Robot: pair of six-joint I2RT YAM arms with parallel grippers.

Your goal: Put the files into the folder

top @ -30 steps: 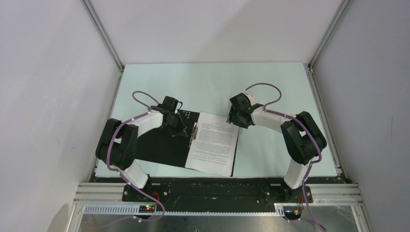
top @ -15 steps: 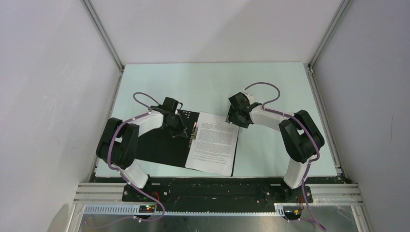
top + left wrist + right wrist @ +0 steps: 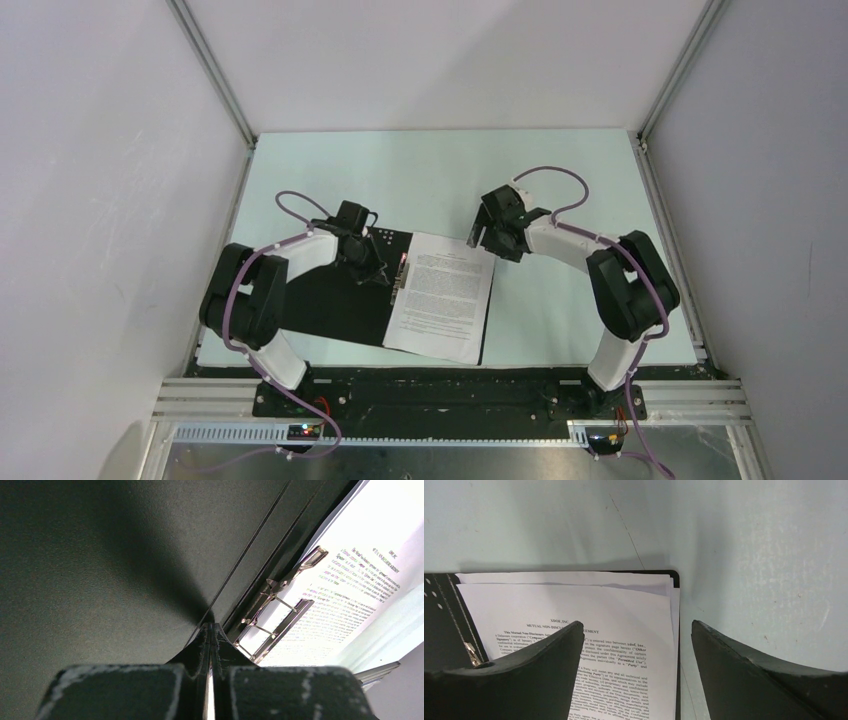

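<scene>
Left gripper: fingers pressed together (nothing seen between them), tips down on the black inside of the open folder, beside its metal clip. The files lie on the folder's right half. Right gripper hovers wide open and holding nothing above their far right corner.

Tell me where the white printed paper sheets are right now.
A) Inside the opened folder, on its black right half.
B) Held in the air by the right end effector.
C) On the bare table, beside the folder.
A: the white printed paper sheets lie flat on the right half of the opened black-lined folder, next to its metal clip, and the open right end effector holds nothing.
</scene>
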